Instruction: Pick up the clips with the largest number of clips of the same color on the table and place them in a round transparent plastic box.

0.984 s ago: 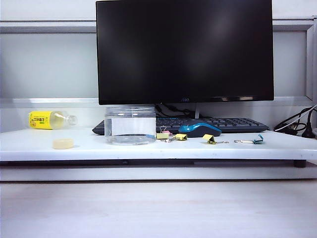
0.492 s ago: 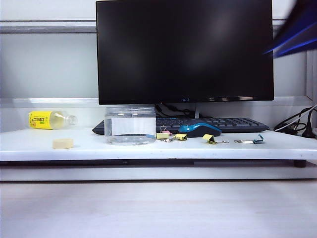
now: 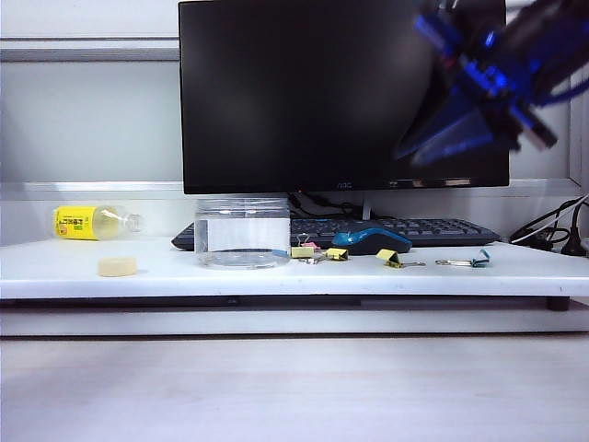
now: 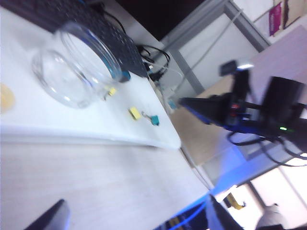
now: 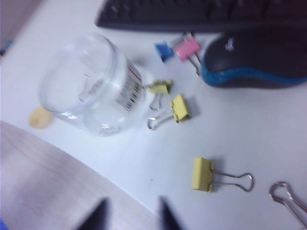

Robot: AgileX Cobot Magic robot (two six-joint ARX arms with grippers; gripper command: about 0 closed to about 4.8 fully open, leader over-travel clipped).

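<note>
Left gripper (image 4: 134,221) sits low over the bare wooden desk in front of the white shelf (image 3: 55,276). Only its two dark fingertips (image 4: 48,218) show in its wrist view, set wide apart with nothing between them.

On the shelf, from the left, a yellow-labelled bottle (image 3: 92,222) lies on its side near the back wall. A pale round disc (image 3: 117,266) rests nearer the front edge. The clear jar (image 3: 242,232) stands upright in front of the monitor (image 3: 342,92).

Just right of the jar lie two yellow clips (image 3: 302,251), close together, with a pink clip (image 3: 311,245) and a small blue clip (image 5: 164,51) behind them. The blue and black mouse (image 3: 370,239) and the keyboard (image 3: 423,228) follow. A third yellow clip (image 3: 388,258) lies in front of the mouse, apart from the pair. A teal clip (image 3: 479,260) lies furthest right.

The right gripper (image 5: 130,213) hangs high above this end, a blue blur in front of the monitor's right part. Its blurred fingertips (image 5: 96,213) are parted and hold nothing.
</note>
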